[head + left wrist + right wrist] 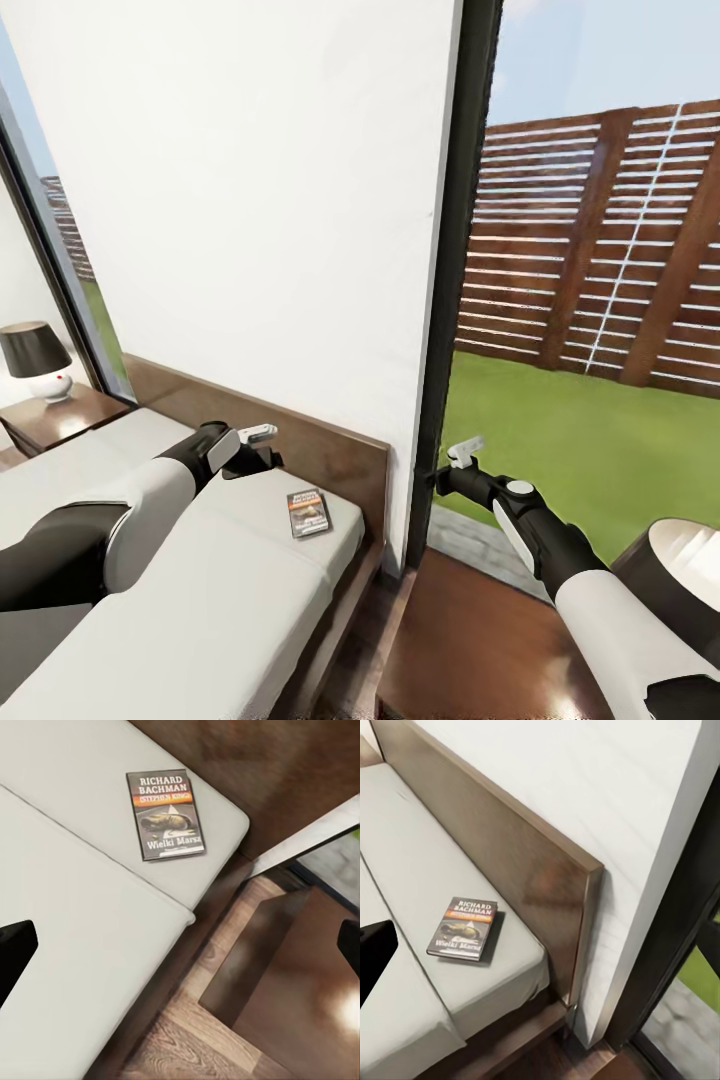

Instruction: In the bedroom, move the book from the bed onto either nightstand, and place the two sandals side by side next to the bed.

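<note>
We see the left gripper [258,447] held out over the bed [200,600], above the mattress near the headboard [330,450]. In the left wrist view its two dark fingertips [15,952] sit at opposite edges of the picture, far apart, with nothing between them but mattress and floor: it is spread wide and holds nothing.

The right gripper [462,460] hangs in front of the dark window frame [450,300], off the bed's corner and above the nightstand [480,640] (the near one, glossy brown, with a lamp [685,580] at the picture's edge). From the head view we cannot tell how far it is parted; the right wrist view shows one dark finger [375,952] at one edge and a faint dark sliver at the other, so we leave its state undecided. It touches nothing we can see.

The book [309,512] lies flat on the mattress near the bed's corner, close to the headboard, apart from both grippers. The left wrist view lets us read its cover, "Richard Bachman" and "Wielki Marsz" [165,814]; the head view does not. The right wrist view adds the book [465,928] beside the headboard's end and the white wall. The head view alone shows a second nightstand [60,415] with a black-shaded lamp [35,360] at the bed's far side, and the fence [600,240] over green lawn.
</note>
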You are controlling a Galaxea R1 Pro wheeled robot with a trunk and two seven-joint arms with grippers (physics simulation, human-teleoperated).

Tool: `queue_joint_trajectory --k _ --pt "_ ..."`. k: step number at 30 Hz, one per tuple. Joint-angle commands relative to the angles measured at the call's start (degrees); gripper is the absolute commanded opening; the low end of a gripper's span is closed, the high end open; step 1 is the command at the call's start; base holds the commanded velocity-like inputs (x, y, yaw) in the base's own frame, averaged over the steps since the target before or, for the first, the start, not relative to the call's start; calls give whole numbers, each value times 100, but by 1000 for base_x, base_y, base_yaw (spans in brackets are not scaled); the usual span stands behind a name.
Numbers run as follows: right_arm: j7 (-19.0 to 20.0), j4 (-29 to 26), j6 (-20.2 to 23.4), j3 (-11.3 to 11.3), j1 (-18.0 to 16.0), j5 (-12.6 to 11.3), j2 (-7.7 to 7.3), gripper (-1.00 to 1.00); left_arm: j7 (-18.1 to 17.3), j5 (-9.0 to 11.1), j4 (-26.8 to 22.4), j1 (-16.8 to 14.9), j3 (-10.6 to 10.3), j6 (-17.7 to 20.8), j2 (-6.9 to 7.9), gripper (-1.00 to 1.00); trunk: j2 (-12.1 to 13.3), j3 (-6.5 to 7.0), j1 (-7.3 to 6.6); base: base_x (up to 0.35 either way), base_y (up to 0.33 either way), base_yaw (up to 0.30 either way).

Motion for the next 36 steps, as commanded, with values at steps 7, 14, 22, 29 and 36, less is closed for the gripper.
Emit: queue_joint_trajectory --k 7,14,22,29,36 --pt "-8 8 0 1 0 0 -2 100 -13 1 -1 1 0 2 5 100 -1 -60 0 0 0 0" --pt "-11 9 0 1 0 4 -1 100 -17 1 0 1 6 3 6 100 -1 -119 0 0 0 0" --pt "-9 9 0 -4 0 2 -3 100 -18 1 -2 1 9 3 6 100 -1 -187 0 0 0 0" --pt "-9 9 0 -7 0 0 -4 100 -17 -12 -12 0 -6 3 -9 100 -1 -246 0 0 0 0" --pt "-9 9 0 -7 0 0 -4 100 -18 -14 -16 1 -3 3 -9 100 -1 -305 0 0 0 0"
